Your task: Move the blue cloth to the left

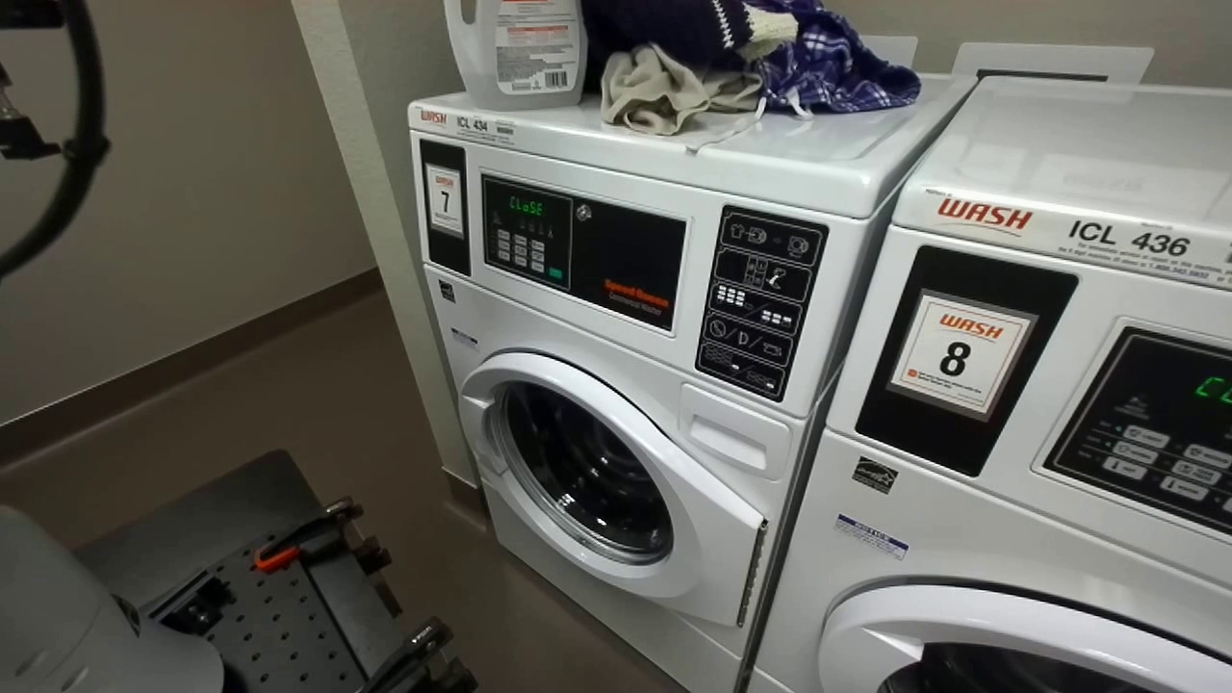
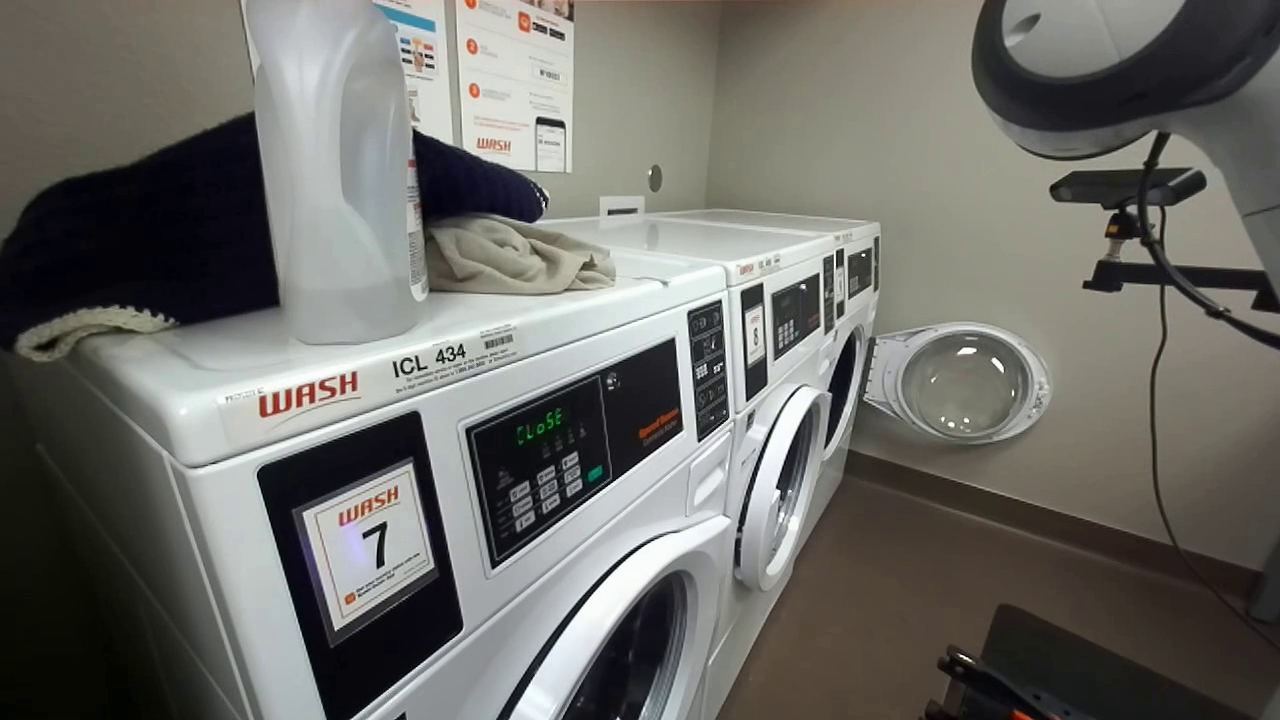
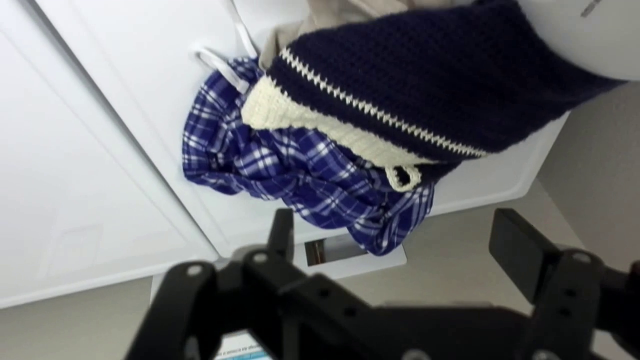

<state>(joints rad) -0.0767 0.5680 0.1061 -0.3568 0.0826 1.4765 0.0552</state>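
Note:
The blue plaid cloth (image 1: 842, 67) lies crumpled on top of washer 7 (image 1: 577, 154). In the wrist view the plaid cloth (image 3: 320, 185) lies partly under a navy knit cloth (image 3: 415, 75) with a cream edge. The navy knit cloth also shows in both exterior views (image 1: 664, 29) (image 2: 150, 230). In an exterior view the plaid cloth is hidden behind the other things. My gripper (image 3: 394, 217) is open and empty, its fingers wide apart. In the wrist view the plaid cloth's lower end appears between the fingertips; I cannot tell the height gap. The exterior views do not show the gripper.
A detergent jug (image 1: 534, 53) stands beside the cloths, also in an exterior view (image 2: 335, 200). A beige cloth (image 1: 659, 91) lies in front of the knit. Washer 8 (image 1: 1078, 144) adjoins. A wall stands behind the washers. An open washer door (image 2: 965, 385) hangs farther along.

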